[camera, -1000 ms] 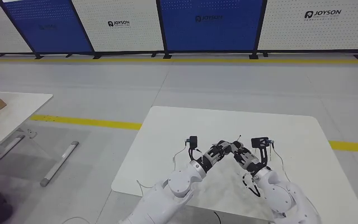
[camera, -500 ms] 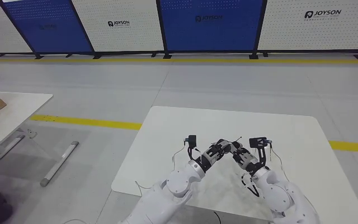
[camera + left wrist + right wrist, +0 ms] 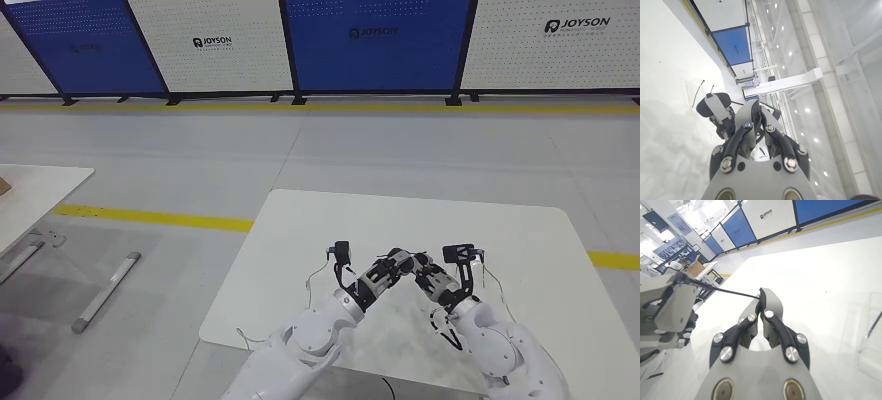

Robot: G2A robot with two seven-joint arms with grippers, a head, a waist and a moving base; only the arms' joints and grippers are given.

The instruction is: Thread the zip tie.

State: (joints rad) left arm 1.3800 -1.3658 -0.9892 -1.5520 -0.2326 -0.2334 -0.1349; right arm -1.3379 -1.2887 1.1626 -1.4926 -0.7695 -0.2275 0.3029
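Observation:
A thin black zip tie (image 3: 730,292) is stretched in the air between my two grippers, above the white table (image 3: 330,230). My right gripper (image 3: 760,295) is shut on one end of it. My left gripper (image 3: 680,277) is shut on the other end, off to the side. In the top view the left gripper (image 3: 398,262) and the right gripper (image 3: 422,268) meet tip to tip over the table's middle. In the left wrist view my left gripper (image 3: 758,103) has its fingers pressed together. A small black tip (image 3: 712,87) sticks out past the right gripper's finger (image 3: 713,106).
A thin dark line (image 3: 696,93) lies on the table beyond the grippers; whether it is a second tie or a shadow, I cannot tell. A faint clear container (image 3: 866,323) stands on the table to one side. Blue and white partition panels (image 3: 380,45) line the far floor.
Both arms have drifted slightly to the left in the top view. The grippers stay together with the tie between them.

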